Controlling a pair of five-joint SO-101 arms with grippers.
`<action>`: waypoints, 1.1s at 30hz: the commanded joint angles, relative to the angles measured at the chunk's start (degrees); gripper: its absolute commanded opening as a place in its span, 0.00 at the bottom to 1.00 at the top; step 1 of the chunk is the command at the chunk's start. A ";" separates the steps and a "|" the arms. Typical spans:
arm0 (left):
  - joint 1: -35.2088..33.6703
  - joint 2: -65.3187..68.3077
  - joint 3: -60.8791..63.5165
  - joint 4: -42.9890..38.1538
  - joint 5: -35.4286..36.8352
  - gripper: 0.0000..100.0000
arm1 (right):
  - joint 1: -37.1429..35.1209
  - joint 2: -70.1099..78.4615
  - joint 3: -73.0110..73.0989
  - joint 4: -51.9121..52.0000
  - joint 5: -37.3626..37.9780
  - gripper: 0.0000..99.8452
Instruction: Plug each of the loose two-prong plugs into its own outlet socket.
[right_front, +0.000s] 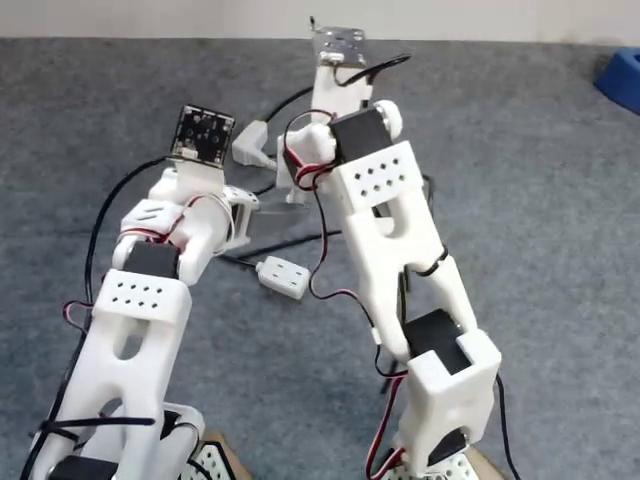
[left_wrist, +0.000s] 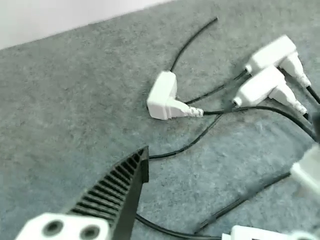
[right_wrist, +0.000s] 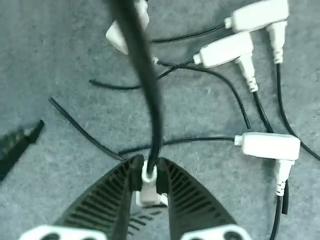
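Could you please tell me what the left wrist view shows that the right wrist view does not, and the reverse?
Only the left wrist view: the pale strip beyond the carpet's edge. Only the right wrist view: the right gripper shut on a white plug, whose black cord crosses in front of a socket block with a plug in it. Both: the grey carpet, that socket block and two other socket blocks lying side by side.

I see rough, matt grey carpet (left_wrist: 75, 100) under smooth, faintly glossy white plastic two-prong plugs (left_wrist: 164, 96) on matt black rubbery cables (left_wrist: 192, 40). The right gripper (right_wrist: 148, 167) has ribbed matt black plastic fingers (right_wrist: 112, 197).
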 joint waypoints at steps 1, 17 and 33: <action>-1.36 -1.27 -0.48 -1.58 -0.35 0.52 | -1.27 -1.10 -1.27 1.10 1.67 0.01; -9.01 -1.80 3.82 -1.49 -7.74 0.52 | 9.89 9.27 -1.63 -5.23 3.69 0.01; -19.21 -1.27 7.08 -1.67 -20.66 0.03 | 2.59 -4.62 10.95 -1.10 1.67 0.01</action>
